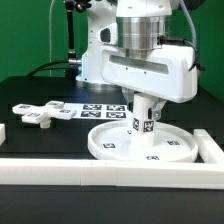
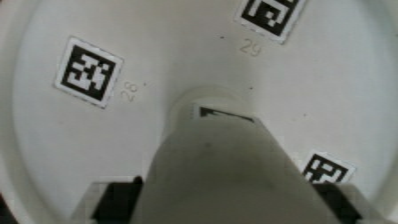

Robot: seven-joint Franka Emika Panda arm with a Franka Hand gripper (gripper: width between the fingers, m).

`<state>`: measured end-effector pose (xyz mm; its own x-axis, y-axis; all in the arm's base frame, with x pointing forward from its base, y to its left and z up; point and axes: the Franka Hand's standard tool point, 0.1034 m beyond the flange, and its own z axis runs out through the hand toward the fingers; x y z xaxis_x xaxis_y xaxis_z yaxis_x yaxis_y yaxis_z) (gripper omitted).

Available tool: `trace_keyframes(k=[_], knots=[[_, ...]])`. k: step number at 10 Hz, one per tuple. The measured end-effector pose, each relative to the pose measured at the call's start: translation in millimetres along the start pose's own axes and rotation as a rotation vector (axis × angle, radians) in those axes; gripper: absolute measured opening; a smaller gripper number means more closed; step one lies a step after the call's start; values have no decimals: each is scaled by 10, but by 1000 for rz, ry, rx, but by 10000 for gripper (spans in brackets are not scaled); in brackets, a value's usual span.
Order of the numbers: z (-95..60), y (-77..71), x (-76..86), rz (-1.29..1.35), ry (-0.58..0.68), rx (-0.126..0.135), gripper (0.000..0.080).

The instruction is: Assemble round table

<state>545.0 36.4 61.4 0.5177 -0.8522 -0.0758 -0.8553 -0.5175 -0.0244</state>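
Observation:
The large rimmed disc top [image 1: 128, 148] lies flat on the table near the front. The short cylindrical leg [image 1: 143, 120] stands upright over the disc's middle, its lower end on or just above the disc. My gripper [image 1: 140, 98] is shut on the leg's upper part. In the wrist view the leg [image 2: 222, 150] runs down between my dark fingers [image 2: 116, 200] to the disc top [image 2: 169, 60], which fills the picture with its square markers. The flat cross-shaped base [image 1: 45, 113] lies on the table at the exterior view's left, apart from my gripper.
The marker board [image 1: 100, 110] lies flat behind the disc. Long white border bars run along the front [image 1: 100, 172], the exterior view's right [image 1: 210, 148] and the exterior view's left [image 1: 3, 135]. The arm's base stands at the back.

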Motion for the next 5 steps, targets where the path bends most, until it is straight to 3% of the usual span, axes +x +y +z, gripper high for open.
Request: trace_keyframes(k=[2, 4, 5], knots=[[8, -5, 12, 197, -36, 34, 409], [11, -5, 6, 193, -36, 34, 409], [12, -10, -2, 196, -38, 36, 579]])
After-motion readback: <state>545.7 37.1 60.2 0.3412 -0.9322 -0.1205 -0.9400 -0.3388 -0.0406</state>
